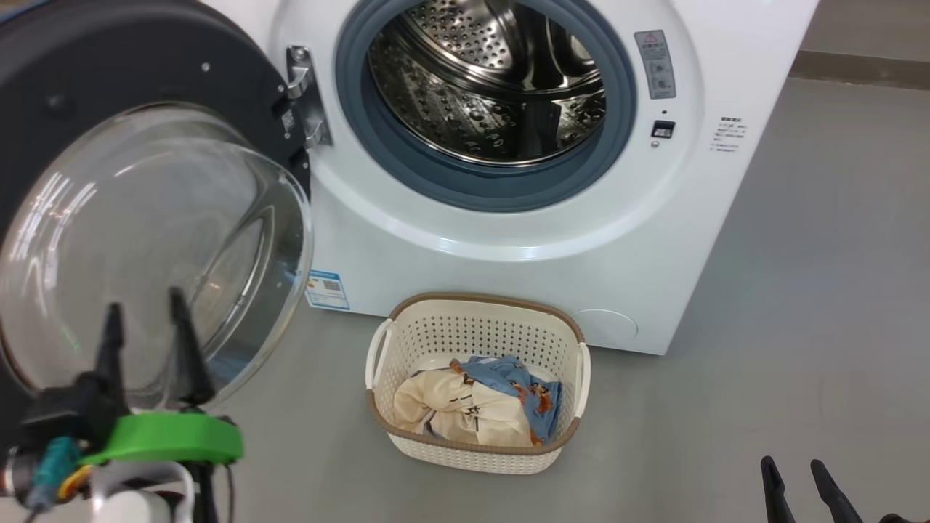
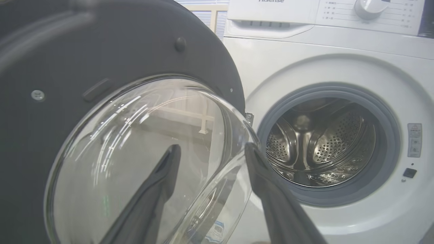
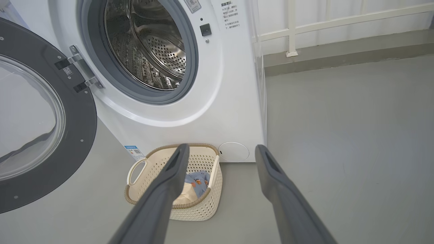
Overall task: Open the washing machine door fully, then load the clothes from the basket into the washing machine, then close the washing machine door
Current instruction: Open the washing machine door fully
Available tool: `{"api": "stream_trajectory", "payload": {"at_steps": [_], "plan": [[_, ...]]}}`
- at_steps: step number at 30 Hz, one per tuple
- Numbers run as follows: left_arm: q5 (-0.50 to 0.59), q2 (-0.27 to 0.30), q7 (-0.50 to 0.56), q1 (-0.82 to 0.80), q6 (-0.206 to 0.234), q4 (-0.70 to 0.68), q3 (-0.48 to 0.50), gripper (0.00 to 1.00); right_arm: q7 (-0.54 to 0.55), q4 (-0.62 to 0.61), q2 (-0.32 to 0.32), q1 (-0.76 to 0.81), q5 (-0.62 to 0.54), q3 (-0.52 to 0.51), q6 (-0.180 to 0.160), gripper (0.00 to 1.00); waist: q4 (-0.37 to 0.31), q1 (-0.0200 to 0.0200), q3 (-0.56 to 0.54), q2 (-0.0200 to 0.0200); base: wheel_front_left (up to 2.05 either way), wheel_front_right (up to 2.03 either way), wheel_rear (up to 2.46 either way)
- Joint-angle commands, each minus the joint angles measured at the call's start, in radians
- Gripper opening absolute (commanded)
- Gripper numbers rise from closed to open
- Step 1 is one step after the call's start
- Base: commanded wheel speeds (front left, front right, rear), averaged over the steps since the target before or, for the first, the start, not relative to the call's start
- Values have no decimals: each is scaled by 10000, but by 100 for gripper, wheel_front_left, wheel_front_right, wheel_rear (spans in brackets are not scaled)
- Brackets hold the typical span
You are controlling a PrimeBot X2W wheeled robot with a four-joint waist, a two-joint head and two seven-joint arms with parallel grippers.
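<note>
The washing machine [image 1: 508, 240] stands with its door [image 1: 109, 65] swung out to the left, black rim and clear glass bowl [image 1: 145, 240] facing me. The steel drum [image 1: 494, 80] lies bare inside the grey-blue seal. On the floor before it sits the cream basket [image 1: 479, 299], holding the clothes: a cream garment [image 1: 458, 414] and a light blue printed one [image 1: 517, 381]. My left gripper [image 1: 145, 305] is open in front of the glass bowl [image 2: 135, 152], its fingers [image 2: 159, 183] holding nothing. My right gripper [image 1: 792, 465] is open at the lower right, above and short of the basket [image 3: 203, 207].
Grey floor [image 1: 799, 290] stretches to the right of the machine. A white railing [image 3: 339, 20] and a low kerb run behind it. A blue label sticker [image 1: 325, 289] sits low on the machine's front. The control panel with a dial [image 2: 368, 6] is at the top.
</note>
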Motion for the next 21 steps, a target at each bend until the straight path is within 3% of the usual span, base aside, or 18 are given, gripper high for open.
{"api": "stream_trajectory", "payload": {"at_steps": [1,6,10,21], "plan": [[132,150,51,-59,-62,-442,76,100,-118,-223,-148,-287,28,302,16,100,-136,0,20,0,0,0,0],[155,115,101,333,-269,-822,-716,100,-118,-291,-138,-425,-20,306,16,100,-530,0,80,0,0,0,0],[249,123,1,688,-673,-645,-1268,100,-118,-358,-120,-532,-74,289,16,100,-1037,0,90,0,0,0,0],[261,186,-181,1659,-834,-109,-1085,100,-118,-496,-64,-595,-157,223,16,100,-2109,0,154,0,0,0,0]]}}
